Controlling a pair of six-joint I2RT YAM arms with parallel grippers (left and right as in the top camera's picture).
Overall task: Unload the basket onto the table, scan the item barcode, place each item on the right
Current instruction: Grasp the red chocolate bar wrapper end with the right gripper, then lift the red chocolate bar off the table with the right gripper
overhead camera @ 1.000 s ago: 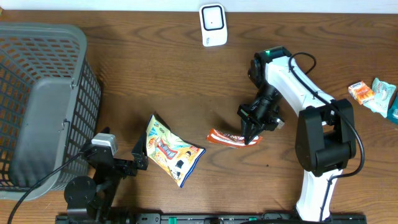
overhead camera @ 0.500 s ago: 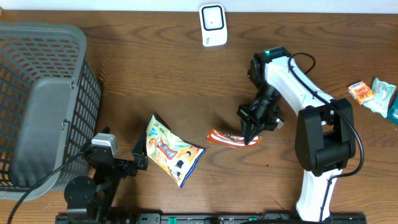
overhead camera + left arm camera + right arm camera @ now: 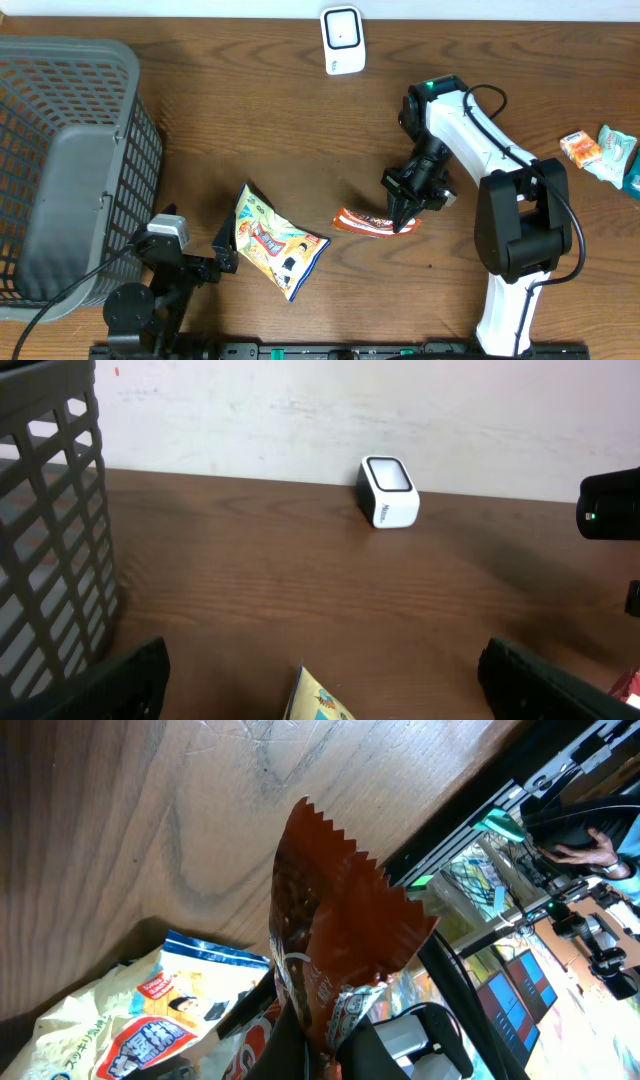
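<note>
My right gripper (image 3: 403, 222) is shut on the right end of an orange-brown snack packet (image 3: 365, 221) at the middle of the table. In the right wrist view the packet (image 3: 340, 940) sticks out from between the closed fingers, its zigzag edge pointing away. The white barcode scanner (image 3: 342, 40) stands at the far edge, well apart from the packet; the left wrist view shows it too (image 3: 388, 492). My left gripper (image 3: 226, 250) stands open at the front left, just beside a yellow snack bag (image 3: 275, 243), holding nothing. A corner of that bag (image 3: 315, 702) shows between its fingers (image 3: 120, 680).
A large grey mesh basket (image 3: 60, 160) fills the left side of the table. Small snack packets (image 3: 600, 150) lie at the right edge. The white right arm (image 3: 500, 160) reaches from the front right over the middle.
</note>
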